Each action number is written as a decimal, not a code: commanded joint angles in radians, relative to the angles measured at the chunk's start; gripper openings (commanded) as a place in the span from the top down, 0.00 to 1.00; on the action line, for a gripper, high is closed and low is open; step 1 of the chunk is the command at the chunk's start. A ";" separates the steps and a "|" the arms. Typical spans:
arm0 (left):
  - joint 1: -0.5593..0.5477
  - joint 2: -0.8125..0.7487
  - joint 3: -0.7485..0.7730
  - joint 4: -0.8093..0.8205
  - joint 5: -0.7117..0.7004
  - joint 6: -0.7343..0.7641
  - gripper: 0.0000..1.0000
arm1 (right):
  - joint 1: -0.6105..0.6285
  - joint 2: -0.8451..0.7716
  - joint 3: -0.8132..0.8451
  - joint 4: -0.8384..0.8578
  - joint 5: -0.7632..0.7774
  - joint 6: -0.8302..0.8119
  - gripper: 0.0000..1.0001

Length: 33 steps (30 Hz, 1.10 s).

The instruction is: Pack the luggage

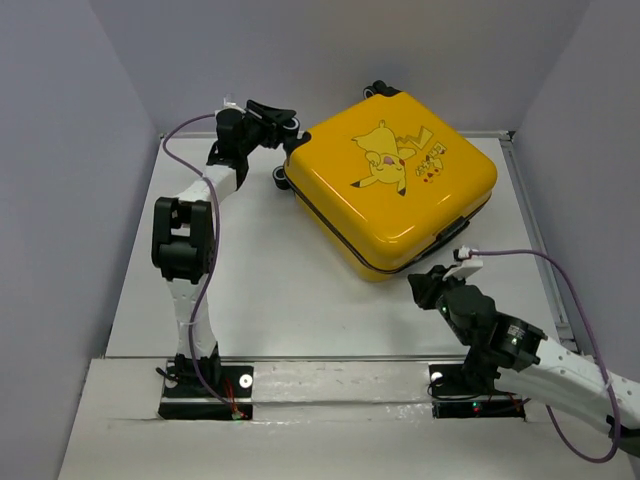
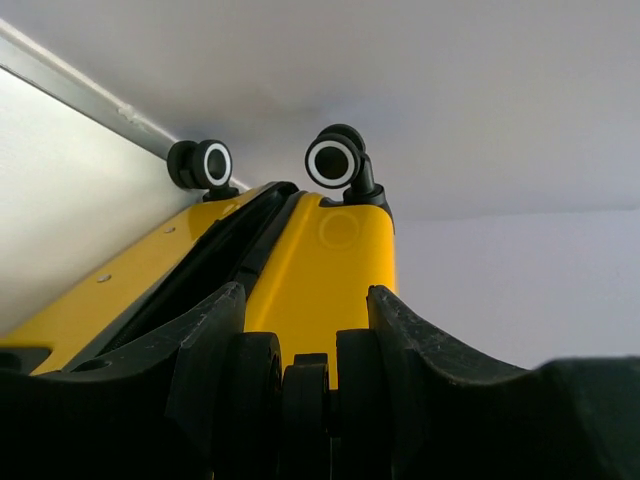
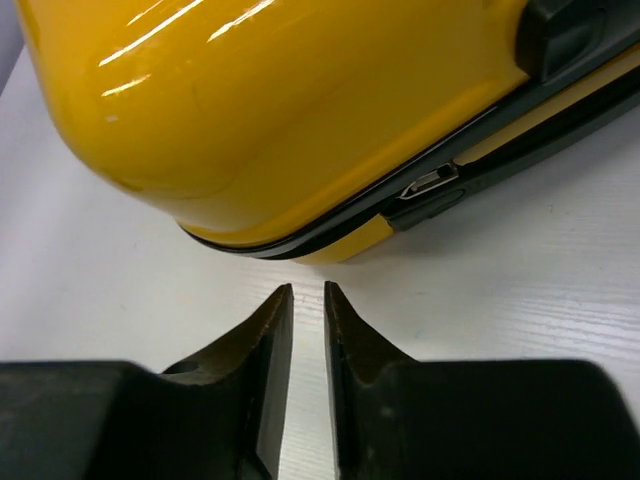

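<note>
Well, from above you see the luggage [image 1: 400,185] lying flat, lid up, toward the bench's [image 1: 280,290] far right corner. The left gripper [image 1: 287,135] is at its wheeled far-left corner and the right gripper [image 1: 425,285] just off its near corner.

From the left wrist, the fingers [image 2: 210,340] stand apart astride the shell's end below the wheels [image 2: 333,161]; you cannot tell whether they clamp it.

From the right wrist, the pincer is drawn nearly together on nothing, short of the zip pull [image 3: 430,183]. Advance like this and you likely shove the case rather than catch the pull.
</note>
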 commanded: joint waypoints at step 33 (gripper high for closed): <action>0.056 0.173 0.318 -0.023 0.089 0.068 0.93 | -0.244 0.344 0.110 0.170 -0.174 -0.161 0.51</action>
